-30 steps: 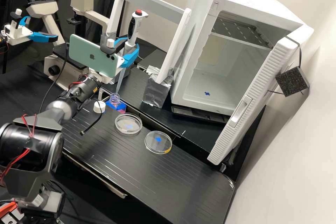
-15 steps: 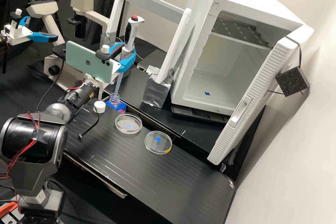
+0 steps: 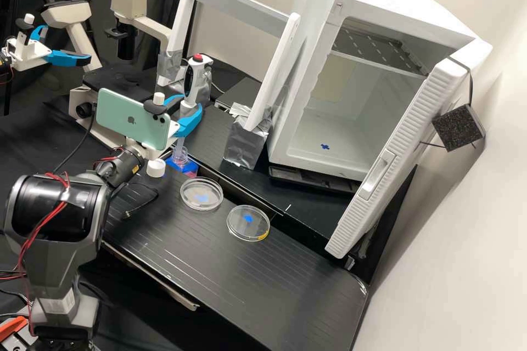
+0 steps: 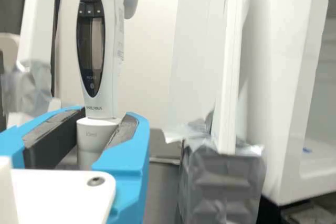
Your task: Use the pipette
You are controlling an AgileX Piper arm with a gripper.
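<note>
at the far left of the high view a dark grey arm (image 3: 57, 252) rises in front of a cream and black microscope (image 3: 129, 0), and a pale green phone (image 3: 132, 120) is mounted near its wrist, tilted a little. to the right of the phone's lower edge a white cap (image 3: 156, 168) lies on the black tabletop (image 3: 219, 263). just beside it stands a small open bottle (image 3: 180, 159) with pinkish contents and bright blue around its lower part. above the bottle, the gripper (image 3: 191, 104) is closed round the pipette (image 3: 196, 81), one blue finger on either side of the body below the handle; the wrist view shows the same grip, with dark pads against the white barrel. the pipette is nearly upright, red button on top, its lower end reaching down to the bottle's mouth. behind it, a white frame (image 3: 241, 8) has its left post wrapped in silvery foil. next, a clear round dish (image 3: 201, 193) sits on the tabletop, and beyond it the frame's right post stands in a foil-wrapped block (image 3: 246, 142). a second clear dish (image 3: 248, 223) has a blue patch and some yellow at its rim. farther right is a big white cabinet (image 3: 299, 93), its ribbed door (image 3: 398, 153) open.
</note>
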